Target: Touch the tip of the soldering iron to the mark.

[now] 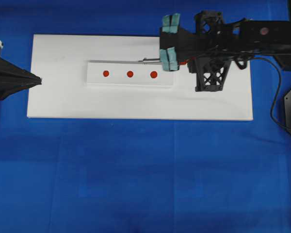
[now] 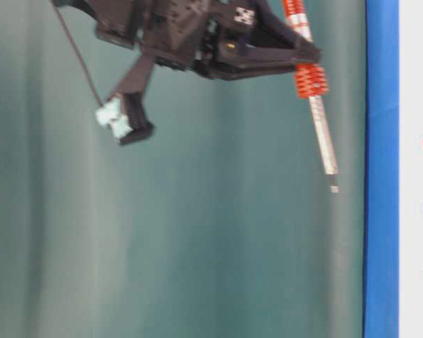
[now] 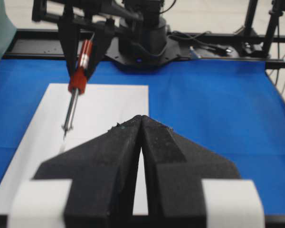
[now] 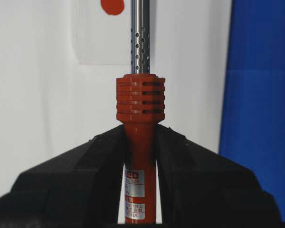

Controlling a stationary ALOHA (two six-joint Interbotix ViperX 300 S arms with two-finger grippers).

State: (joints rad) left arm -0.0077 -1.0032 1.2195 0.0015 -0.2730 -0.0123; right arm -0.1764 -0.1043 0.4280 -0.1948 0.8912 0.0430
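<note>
Right wrist view: right gripper [image 4: 140, 156], matte black wedge-shaped jaws, clamped on the soldering iron [image 4: 139, 142] at its ribbed red-orange plastic handle. Perforated silver shaft runs up past the edge of a red dot. Overhead: three solid red round dots in a row on a white strip [image 1: 130, 74], itself on a white rectangular board [image 1: 136, 104] over blue cloth [image 1: 145, 174]. The mark [image 1: 153, 74] lies nearest the iron; shaft in the air well above the board, no contact. Left gripper [image 3: 141, 124] pressed shut, holding nothing, well apart at the board's left edge.
</note>
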